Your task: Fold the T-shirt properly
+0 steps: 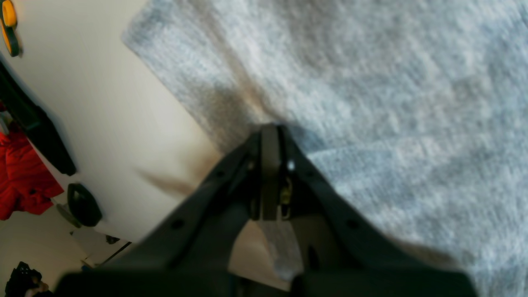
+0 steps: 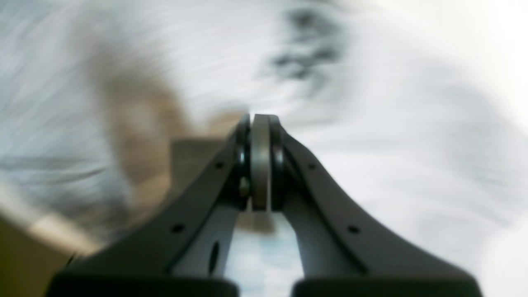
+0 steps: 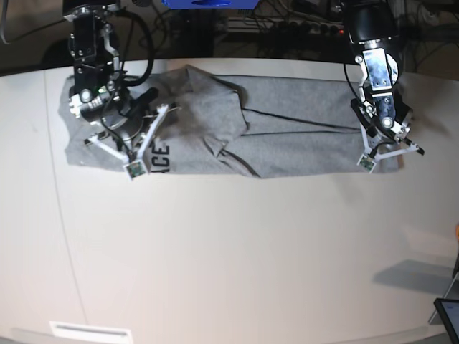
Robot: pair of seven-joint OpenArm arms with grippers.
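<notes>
Both jaws closed, T-shirt (image 3: 287,136) beneath

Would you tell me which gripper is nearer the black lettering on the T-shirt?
Right. The right gripper is beside the lettering on the T-shirt; the left gripper is at the far end.

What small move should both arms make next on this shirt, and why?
Probably draw both ends toward the table's near edge together to start the next fold. The T-shirt already lies as a long band across the table. The left end effector is closed at its edge and the right end effector is closed over the lettered end; whether either pinches cloth is unclear.
</notes>
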